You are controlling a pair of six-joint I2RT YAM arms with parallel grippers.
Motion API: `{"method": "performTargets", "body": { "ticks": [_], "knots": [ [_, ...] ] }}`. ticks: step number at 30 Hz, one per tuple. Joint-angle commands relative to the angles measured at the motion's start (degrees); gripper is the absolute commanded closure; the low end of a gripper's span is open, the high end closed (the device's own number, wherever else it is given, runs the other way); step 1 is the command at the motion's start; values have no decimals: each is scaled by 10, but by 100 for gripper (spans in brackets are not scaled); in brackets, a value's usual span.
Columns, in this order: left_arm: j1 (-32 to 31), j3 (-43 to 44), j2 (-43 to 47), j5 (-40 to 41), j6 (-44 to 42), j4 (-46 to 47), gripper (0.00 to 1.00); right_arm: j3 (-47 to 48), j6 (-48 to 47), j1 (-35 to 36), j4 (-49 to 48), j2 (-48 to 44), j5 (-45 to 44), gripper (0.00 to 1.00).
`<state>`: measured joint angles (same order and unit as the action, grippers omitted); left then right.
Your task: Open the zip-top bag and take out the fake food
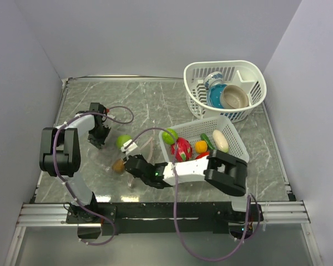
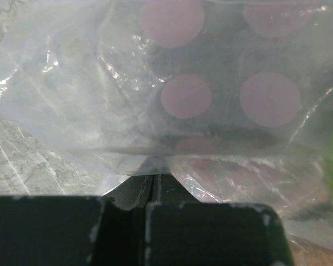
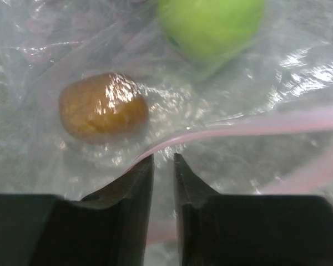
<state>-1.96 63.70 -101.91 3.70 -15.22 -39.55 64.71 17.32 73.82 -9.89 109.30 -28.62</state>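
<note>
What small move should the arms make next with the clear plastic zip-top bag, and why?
Probably ease the right gripper further into the bag, toward the food: only the left appears pinched on the clear plastic zip-top bag, the right partly open and empty, while a brown kiwi-like piece and green ball lie inside.

The left arm is folded with its elbow high, and the left gripper (image 1: 98,137) points down, jaws pressed flat together on a fold of the zip-top bag (image 2: 100,83). The right arm stretches low toward the left. The right gripper (image 3: 164,162) has its jaws partly open near the bag's pink strip.
</note>
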Motion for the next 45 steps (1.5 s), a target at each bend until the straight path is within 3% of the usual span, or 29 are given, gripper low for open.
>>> {"method": "performTargets", "body": {
  "ticks": [1,3,6,10,16,28,36,39,45],
  "knots": [
    [-9,12,-3,-19,13,4,99,39,-33,-4,-32,42,58,42],
    [-13,13,-2,-17,13,2,99,38,-35,-4,-56,42,96,22],
    [-16,13,-2,-15,15,2,99,0,-41,-3,-122,21,133,9],
    [-18,11,-6,-15,18,4,99,-10,-37,-3,-158,20,145,0],
    [-22,5,1,-14,19,5,99,22,-42,2,-178,41,200,0],
    [-31,-5,8,-25,25,4,99,124,-41,4,-131,117,211,0],
    [-43,-22,13,-41,27,0,99,142,-31,5,-115,154,221,1],
    [-43,-27,14,-46,28,2,99,135,-26,4,-113,159,220,6],
    [-45,-38,12,-55,32,1,99,90,-15,-1,-145,131,218,32]
  ]
}}
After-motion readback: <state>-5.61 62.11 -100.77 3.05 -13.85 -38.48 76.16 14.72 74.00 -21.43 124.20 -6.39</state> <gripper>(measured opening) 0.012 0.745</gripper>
